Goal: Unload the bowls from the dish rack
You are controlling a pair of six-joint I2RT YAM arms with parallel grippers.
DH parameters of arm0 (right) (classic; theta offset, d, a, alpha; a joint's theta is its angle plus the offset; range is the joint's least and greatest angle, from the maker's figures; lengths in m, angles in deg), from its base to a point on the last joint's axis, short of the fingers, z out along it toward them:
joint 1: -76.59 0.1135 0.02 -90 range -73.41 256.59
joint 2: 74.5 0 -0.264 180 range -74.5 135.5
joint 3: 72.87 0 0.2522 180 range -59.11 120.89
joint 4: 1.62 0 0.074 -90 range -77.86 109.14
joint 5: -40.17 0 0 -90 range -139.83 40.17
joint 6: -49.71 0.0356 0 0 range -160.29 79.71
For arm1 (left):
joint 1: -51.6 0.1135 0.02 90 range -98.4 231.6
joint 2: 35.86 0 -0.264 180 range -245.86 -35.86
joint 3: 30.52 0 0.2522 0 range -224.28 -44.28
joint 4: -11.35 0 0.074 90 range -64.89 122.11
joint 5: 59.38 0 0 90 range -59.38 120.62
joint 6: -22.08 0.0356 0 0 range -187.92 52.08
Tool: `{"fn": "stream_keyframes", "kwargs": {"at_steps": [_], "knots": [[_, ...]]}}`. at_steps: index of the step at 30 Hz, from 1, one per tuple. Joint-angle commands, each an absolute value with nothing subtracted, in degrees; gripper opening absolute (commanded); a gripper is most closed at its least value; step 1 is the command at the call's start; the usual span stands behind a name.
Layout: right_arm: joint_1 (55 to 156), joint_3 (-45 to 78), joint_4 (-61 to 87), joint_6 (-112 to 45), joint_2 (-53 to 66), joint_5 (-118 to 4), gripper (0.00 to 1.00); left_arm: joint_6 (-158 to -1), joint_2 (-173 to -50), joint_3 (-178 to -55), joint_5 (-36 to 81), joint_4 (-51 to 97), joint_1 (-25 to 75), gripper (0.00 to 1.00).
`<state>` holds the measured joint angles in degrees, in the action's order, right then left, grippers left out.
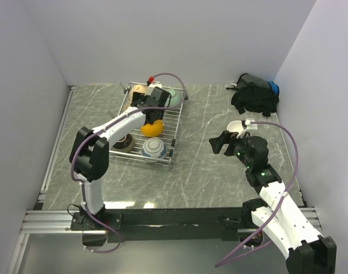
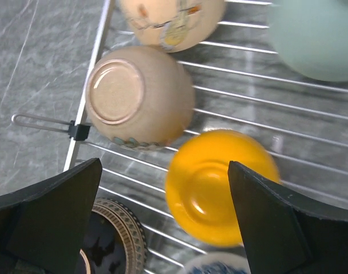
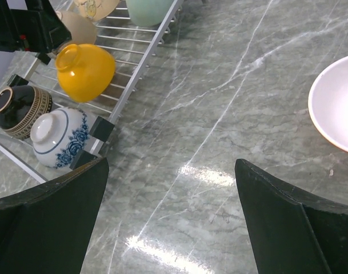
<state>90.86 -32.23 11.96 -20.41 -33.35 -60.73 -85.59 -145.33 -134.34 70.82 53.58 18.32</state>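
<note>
Silver wire dish rack (image 1: 169,121), upper left of centre, holds, bottoms up, a yellow bowl (image 1: 153,128), a blue-patterned bowl (image 1: 154,148) and a dark brown bowl (image 1: 124,141).

No text, label, brand or no. can be read in any view. Only painted decoration w/o lettering is seen on the blue-patterned bowl (image 3: 59,142) & the cream bowl (image 2: 171,20).

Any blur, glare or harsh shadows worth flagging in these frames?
Left wrist: the pale green bowl is out of focus, and the yellow bowl is smeared at its right edge. Right wrist: bright glare patches on the table. Top external: even light, but glare patches on the table's front edge.
</note>
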Motion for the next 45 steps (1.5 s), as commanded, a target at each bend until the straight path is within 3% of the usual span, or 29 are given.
{"fn": "stream_keyframes", "kwargs": {"at_steps": [1, 13, 29, 45], "knots": [[90.7, -31.9, 10.9, -20.7, -34.8, -61.6, 1.0, -86.3, -144.0, -140.6, 72.9, 60.8, 13.0, 0.99], [90.8, -31.6, 11.1, -20.7, -32.9, -64.5, 1.0, -89.4, -157.7, -155.5, 83.0, 74.1, 7.1, 0.99], [90.7, -31.2, 11.0, -21.0, -29.0, -67.3, 1.0, -86.2, -163.2, -154.8, 82.0, 72.9, 6.2, 0.99], [90.8, -31.2, 11.1, -21.5, -28.0, -69.7, 1.0, -82.4, -168.0, -155.6, 89.6, 74.1, 6.1, 0.99]]}}
